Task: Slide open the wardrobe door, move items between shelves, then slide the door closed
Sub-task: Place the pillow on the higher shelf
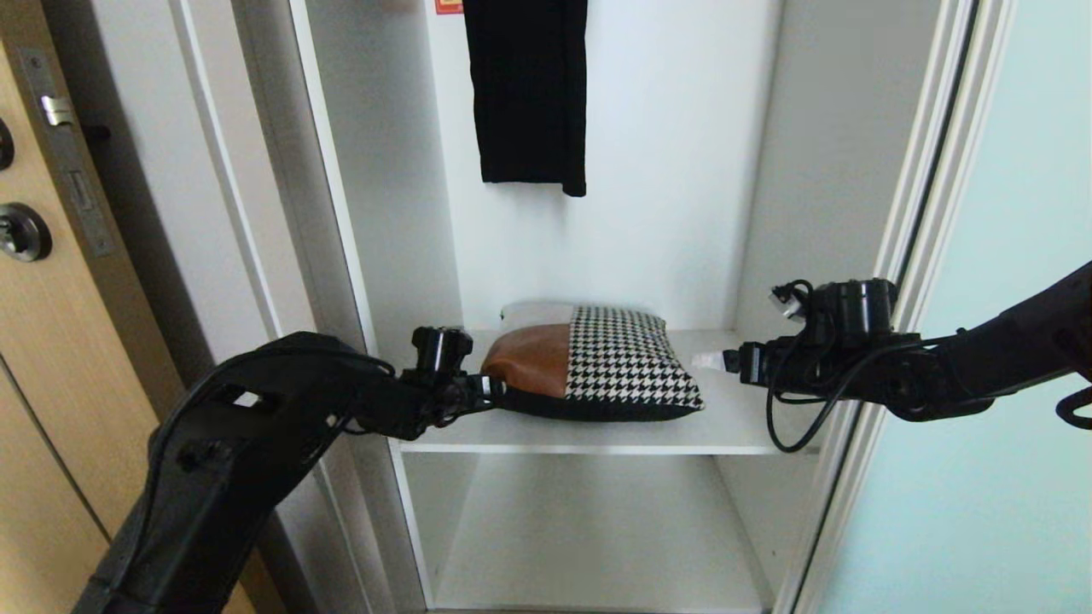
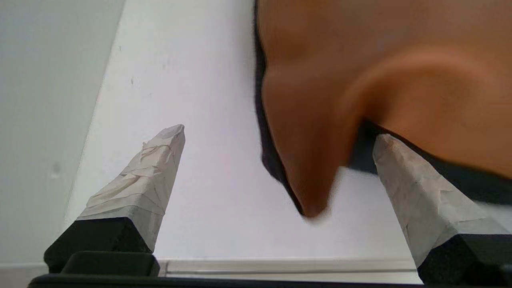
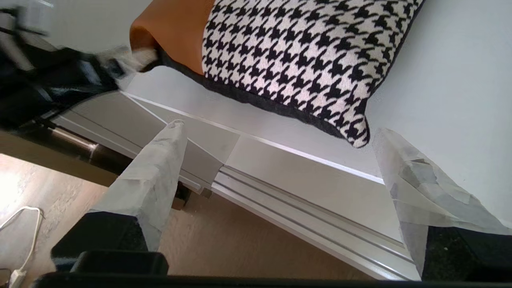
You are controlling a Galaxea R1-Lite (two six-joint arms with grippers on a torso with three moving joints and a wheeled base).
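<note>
Spreading wide, the left gripper (image 1: 493, 388) sits at the tan leather end of the cushion (image 1: 597, 367), its taped fingers (image 2: 152, 176) parted with the leather corner poking into the gap between them; one finger lies against the black underside, but nothing is clamped. On the head view's clock face this gripper is at about 9 o'clock from the cushion's centre. The right gripper (image 1: 710, 362) is at roughly 3 o'clock from the cushion, just beside the houndstooth corner and apart from it, its taped fingers (image 3: 416, 188) also standing fully apart and holding nothing.

The cushion rests flat on the upper shelf (image 1: 734, 431), leather half toward 9 o'clock, houndstooth half toward 3 o'clock. A lower shelf (image 1: 597, 546) lies beneath at 6 o'clock. At 12 o'clock a black garment (image 1: 529, 94) hangs against the white back wall. The sliding wardrobe door (image 1: 1015, 341) stands pushed off to 3 o'clock, and a wooden door (image 1: 43, 341) shows at 9 o'clock.
</note>
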